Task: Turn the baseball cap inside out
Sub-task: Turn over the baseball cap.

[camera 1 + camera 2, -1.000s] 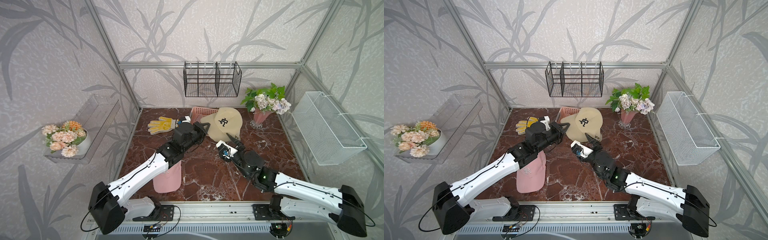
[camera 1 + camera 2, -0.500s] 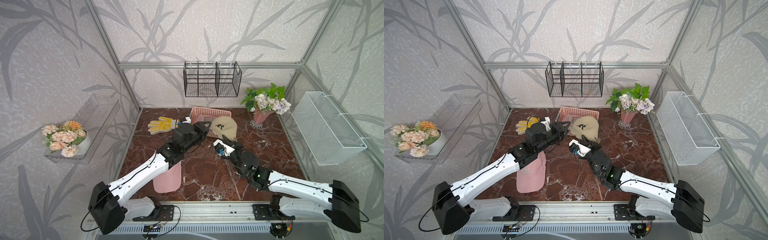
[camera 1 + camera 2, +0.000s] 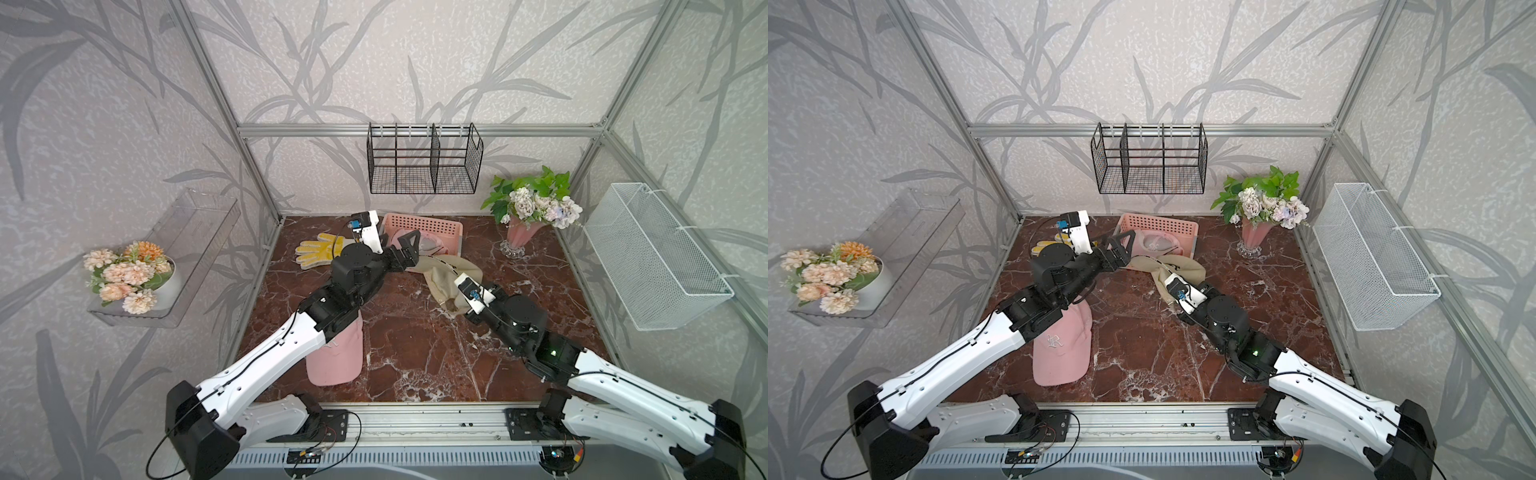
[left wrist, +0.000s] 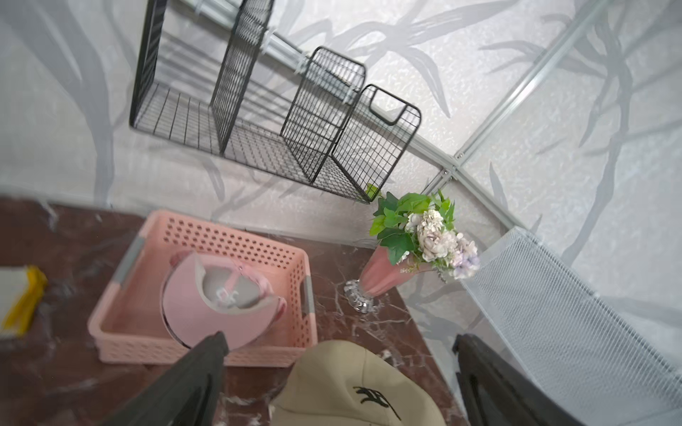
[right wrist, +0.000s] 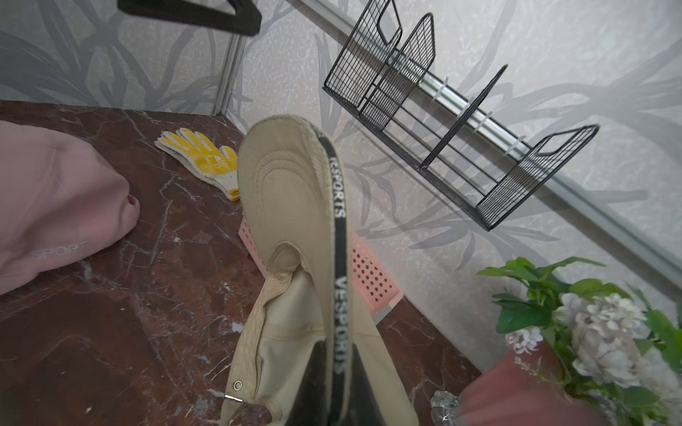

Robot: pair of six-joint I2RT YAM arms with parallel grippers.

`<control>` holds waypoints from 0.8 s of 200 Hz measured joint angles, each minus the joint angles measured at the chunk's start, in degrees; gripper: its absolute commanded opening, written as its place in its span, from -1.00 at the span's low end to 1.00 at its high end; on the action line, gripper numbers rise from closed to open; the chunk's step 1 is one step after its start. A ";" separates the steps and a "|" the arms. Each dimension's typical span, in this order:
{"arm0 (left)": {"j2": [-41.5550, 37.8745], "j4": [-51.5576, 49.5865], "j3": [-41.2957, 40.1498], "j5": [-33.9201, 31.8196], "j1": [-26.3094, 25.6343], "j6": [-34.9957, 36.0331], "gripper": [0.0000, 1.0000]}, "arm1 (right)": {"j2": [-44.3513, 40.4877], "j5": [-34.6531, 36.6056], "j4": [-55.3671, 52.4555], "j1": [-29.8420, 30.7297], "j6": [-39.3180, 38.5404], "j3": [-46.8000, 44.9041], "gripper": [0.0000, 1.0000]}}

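Observation:
The beige baseball cap (image 3: 444,272) (image 3: 1183,266) hangs crumpled in the air over the marble table (image 3: 415,340), just in front of the pink basket. In the right wrist view its brim (image 5: 291,199) points away and the black inner band with white letters shows. My right gripper (image 5: 341,372) is shut on that band at the cap's rim. In both top views its fingers are hidden under the cloth and the wrist. My left gripper (image 3: 409,249) (image 4: 337,339) stands wide open just above the cap's crown (image 4: 354,387), with nothing between its fingers.
A pink cap (image 3: 336,353) lies partly under my left arm. The pink basket (image 3: 440,226) holds another pink cap. Yellow gloves (image 3: 316,251) lie at the back left, a flower vase (image 3: 519,241) at the back right. A black wire rack (image 3: 424,160) hangs on the back wall.
My left gripper has let go of the beige cap and opened wide. My right gripper has closed on the cap's rim. The cap has gone from upright to crumpled, still held in the air.

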 measured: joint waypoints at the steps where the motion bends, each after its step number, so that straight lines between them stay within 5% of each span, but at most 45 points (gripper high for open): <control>1: -0.02 -0.07 0.13 0.20 0.00 0.59 0.99 | -0.04 -0.20 -0.28 -0.11 0.09 0.07 -1.00; 38: 1.84 -8.24 8.70 9.05 -0.02 25.55 1.00 | -1.01 -9.09 -12.09 -5.20 7.28 4.90 -1.00; 65: 5.95 -16.11 13.84 14.95 -0.02 37.46 1.00 | -1.01 -15.06 -17.73 -8.15 10.84 7.65 -1.00; 139: 17.22 -33.77 20.68 28.76 -0.02 54.27 0.99 | -0.61 -25.66 -25.18 -10.69 13.29 11.45 -1.00; 160: 18.99 -35.52 21.97 31.71 -0.02 56.04 0.78 | -0.09 -26.67 -25.38 -10.73 13.29 12.15 -1.00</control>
